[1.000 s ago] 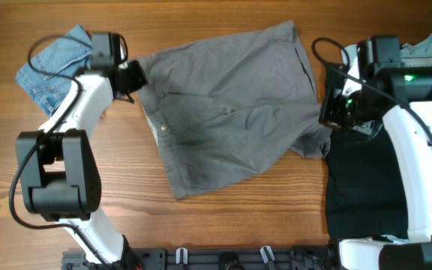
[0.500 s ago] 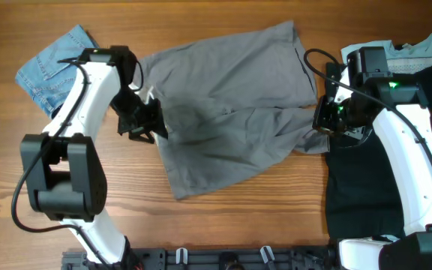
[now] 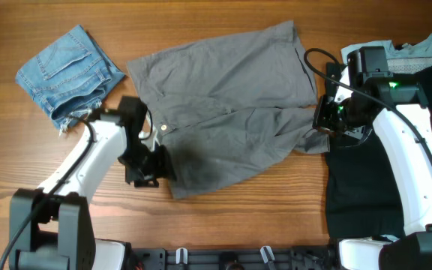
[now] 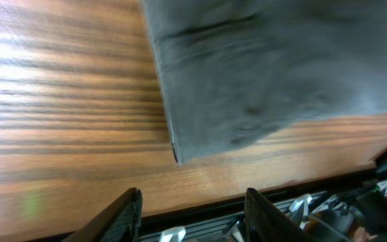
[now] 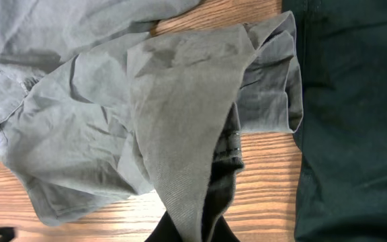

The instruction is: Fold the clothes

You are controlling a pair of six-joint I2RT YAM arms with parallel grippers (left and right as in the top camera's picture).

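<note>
Overhead: grey shorts [image 3: 231, 97] lie spread mid-surface [image 3: 223, 225], waistband to the L, w/ denim shorts [image 3: 66, 71] top L and a black garment [image 3: 362, 195] at R; L jaws sit at the shorts' lower-L corner, R jaws at their R edge. L wrist: L jaws stand apart w/ nothing btwn them, over bare wood just off the shorts' corner. R wrist: R jaws are closed tight on a fold of the grey cloth, drawn up in a ridge, leg hem bunched beside the black garment.
</note>
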